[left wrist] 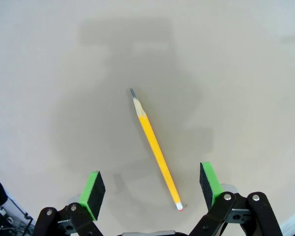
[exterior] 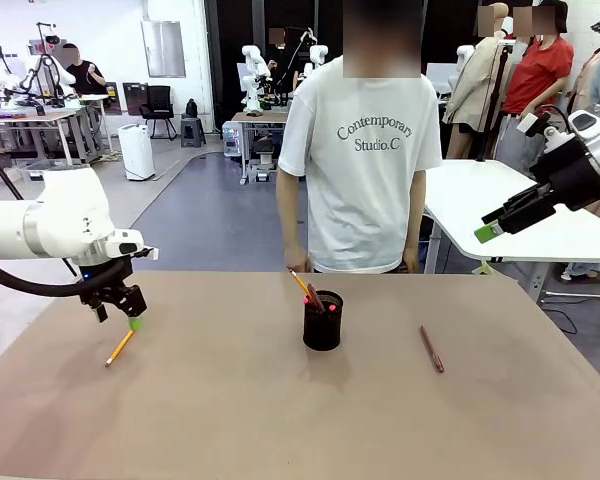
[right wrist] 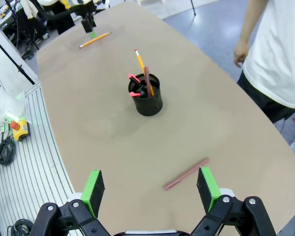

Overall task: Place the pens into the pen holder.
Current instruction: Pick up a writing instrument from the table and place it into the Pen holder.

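Close in, we've got the smooth, matte tan table [exterior: 230, 420]. The left claw [exterior: 118, 316] hangs low over it, jaws spread wide, gripping nothing. Its wrist camera puts the yellow pencil [left wrist: 155, 147] flat between the green pads [left wrist: 92, 189], and gives us the sharpened grey tip and pale end cap; from the front it's just a thin orange stick.

Over on the right, a slim reddish-brown pen [exterior: 432, 350] lies flat, well apart from the cup [exterior: 323, 322]. The right claw [exterior: 495, 228] is up high off the table's right edge, wide open, empty.

Mid-table, the round black mesh cup stands upright. From the right wrist, looking down, we see inside the cup [right wrist: 146, 96]: a second pencil [right wrist: 140, 61], a brownish pen, red clips.

At the far edge stands a person [exterior: 360, 150] in a white T-shirt
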Robot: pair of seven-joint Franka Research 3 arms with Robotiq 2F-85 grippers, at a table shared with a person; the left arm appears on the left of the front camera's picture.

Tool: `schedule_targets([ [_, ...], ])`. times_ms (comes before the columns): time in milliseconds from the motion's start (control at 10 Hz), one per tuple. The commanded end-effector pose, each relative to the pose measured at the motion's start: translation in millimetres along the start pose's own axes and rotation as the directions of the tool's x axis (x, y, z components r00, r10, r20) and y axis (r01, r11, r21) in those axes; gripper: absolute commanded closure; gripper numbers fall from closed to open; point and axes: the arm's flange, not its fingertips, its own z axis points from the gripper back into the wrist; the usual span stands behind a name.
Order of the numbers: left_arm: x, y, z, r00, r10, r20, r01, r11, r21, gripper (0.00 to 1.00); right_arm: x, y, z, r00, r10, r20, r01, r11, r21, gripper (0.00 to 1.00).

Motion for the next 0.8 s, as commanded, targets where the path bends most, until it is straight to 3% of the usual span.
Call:
schedule_targets([
  [0,14.2,-2.5,-6.6,0.998,0.055,0.013,-0.055,0.997,0.059,0.0,1.9,0.5,-0.2,1.0,0.001,0.014,-0.001,1.0,0.002,0.0],
  [700,24.2,-14.6,-24.8,0.998,0.058,0.031,-0.061,0.993,0.105,0.0,1.9,0.5,-0.2,1.0,0.001,0.014,-0.001,1.0,0.002,0.0],
])
